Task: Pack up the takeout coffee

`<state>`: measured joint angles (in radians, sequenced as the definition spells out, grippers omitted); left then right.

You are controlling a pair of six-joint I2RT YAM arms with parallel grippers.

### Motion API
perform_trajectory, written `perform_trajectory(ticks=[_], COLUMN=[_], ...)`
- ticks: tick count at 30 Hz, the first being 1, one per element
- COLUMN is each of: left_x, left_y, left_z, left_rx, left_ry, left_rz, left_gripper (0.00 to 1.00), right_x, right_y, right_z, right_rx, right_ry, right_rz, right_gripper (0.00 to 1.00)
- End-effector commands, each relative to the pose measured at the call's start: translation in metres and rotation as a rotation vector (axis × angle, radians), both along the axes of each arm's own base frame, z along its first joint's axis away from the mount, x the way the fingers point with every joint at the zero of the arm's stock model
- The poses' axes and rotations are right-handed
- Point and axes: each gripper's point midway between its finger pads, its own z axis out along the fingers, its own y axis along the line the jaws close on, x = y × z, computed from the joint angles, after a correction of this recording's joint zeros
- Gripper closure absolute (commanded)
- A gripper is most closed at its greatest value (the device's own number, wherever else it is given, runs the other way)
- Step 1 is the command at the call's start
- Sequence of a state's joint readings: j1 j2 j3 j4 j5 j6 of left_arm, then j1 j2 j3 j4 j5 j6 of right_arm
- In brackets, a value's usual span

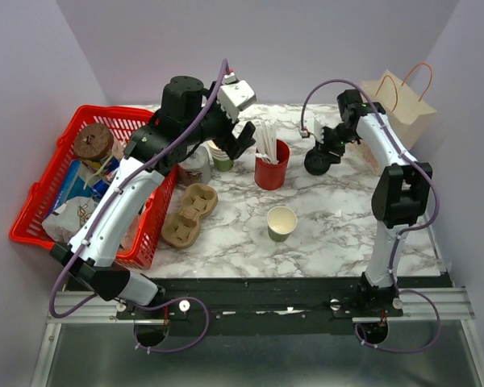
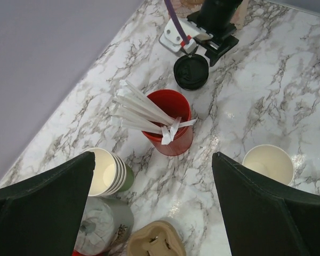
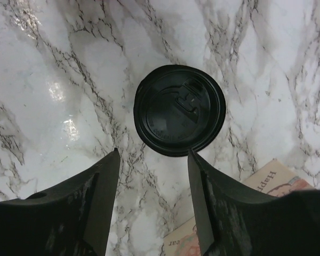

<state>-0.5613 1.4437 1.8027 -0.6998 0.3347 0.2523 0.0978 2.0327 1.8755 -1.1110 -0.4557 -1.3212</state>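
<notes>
While the R gripper (image 3: 151, 159) hovers just above the black lid (image 3: 180, 110) at the table's (image 1: 226, 242) back right — jaws partly apart, holding nothing — the green cup (image 1: 281, 223) stands open-topped mid-table; L gripper (image 1: 235, 139) gapes wide nr the red straw cup (image 1: 272, 165).

Plain pale lilac walls (image 1: 306, 40) close in a white, grey-veined marble-patterned worktop (image 1: 323, 242) on three sides. Soft light leaves small glare spots on its glossy surface. A black metal rail (image 1: 266, 294) edges its near side.
</notes>
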Motion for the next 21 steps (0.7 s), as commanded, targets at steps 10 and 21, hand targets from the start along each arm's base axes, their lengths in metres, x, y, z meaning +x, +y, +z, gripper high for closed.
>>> perform_trajectory(ticks=[10,21], left_x=[0.012,0.018], left_y=[0.011,0.013], left_z=[0.003,0.002], left_rx=[-0.061,-0.077], left_ry=[0.032,0.051], left_rz=[0.036,0.048], left_gripper=[0.01,0.01], right_x=[0.010,0.013], right_y=[0.028,0.045], right_z=[-0.010,-0.022], right_rx=[-0.039,0.072], right_ry=[0.021,0.100], right_rz=[0.010,-0.365], right_gripper=[0.39,0.44])
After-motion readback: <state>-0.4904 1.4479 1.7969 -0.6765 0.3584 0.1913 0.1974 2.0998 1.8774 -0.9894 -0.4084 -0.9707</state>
